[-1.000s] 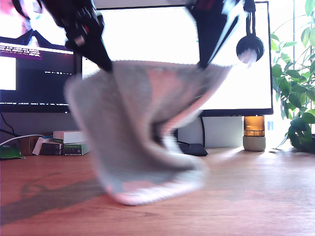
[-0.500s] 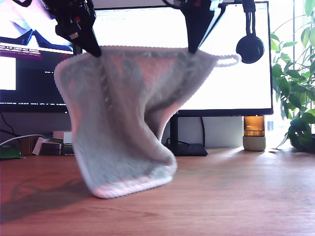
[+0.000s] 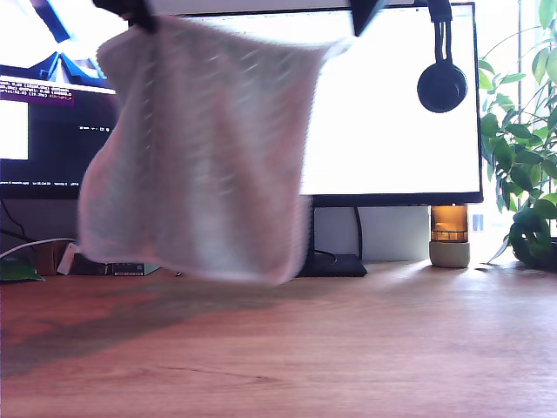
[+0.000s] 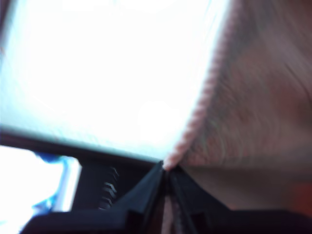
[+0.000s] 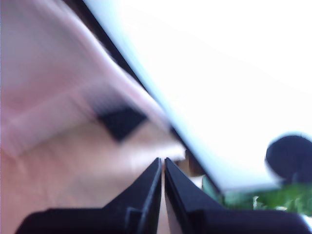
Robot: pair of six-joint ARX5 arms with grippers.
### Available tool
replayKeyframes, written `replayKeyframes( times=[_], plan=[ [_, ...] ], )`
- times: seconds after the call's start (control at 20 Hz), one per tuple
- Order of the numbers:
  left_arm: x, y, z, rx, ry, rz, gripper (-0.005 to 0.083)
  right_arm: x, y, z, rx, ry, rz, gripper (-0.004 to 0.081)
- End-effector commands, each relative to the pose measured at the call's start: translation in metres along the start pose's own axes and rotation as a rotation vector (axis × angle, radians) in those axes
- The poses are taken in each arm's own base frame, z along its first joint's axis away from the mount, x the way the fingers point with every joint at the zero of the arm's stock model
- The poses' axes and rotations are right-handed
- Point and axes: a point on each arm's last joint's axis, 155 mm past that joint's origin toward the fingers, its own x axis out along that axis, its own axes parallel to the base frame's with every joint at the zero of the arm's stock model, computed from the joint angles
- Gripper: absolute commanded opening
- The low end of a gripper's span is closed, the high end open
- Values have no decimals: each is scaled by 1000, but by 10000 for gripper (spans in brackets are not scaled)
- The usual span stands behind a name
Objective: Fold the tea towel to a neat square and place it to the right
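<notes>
My first gripper [image 4: 166, 171]: jaws pinched together on the corded pink hem at a corner of the tea towel [image 4: 253, 97]. Hem runs straight out of the fingertip gap and up along the cloth edge. My second gripper [image 5: 163, 165]: jaws closed almost flat against each other, with no cloth between them, so it isn't holding the tea towel [image 5: 58, 97].

Exterior view: both grippers are mostly cut off at the top edge. Only dark tips show, one at the towel's top corner toward the exterior view's left, the other [image 3: 364, 12] near the top corner nearer the middle. The second wrist view sees the headphones and plant, which fits the tip nearer the middle. The first wrist view sees the dark monitor, which fits the other tip.

Tea towel [image 3: 200, 148]: fluffy terry, pale beige-pink, greyer against the backlight, motion-blurred. It hangs opened out as one sheet, top edge roughly level between the held corner and the free one. Long axis roughly vertical. The lower part slants toward the exterior view's left. Bottom edge is clear of the wooden desk [image 3: 348, 348], with a soft shadow on the wood beneath.

It hangs in front of the bright monitor [image 3: 392, 104] and partly covers the dark monitor [image 3: 43, 131]. Headphones [image 3: 442, 83] and a plant [image 3: 522, 157] are well apart toward the exterior view's right.
</notes>
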Motion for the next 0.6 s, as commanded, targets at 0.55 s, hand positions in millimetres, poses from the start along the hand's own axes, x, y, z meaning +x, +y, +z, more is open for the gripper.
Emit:
replayKeyframes(
  times=[0.55],
  plan=[
    [-6, -78, -16, 185, 6, -334, -24, -26, 151, 36, -148, -205, 644, 182]
  ],
)
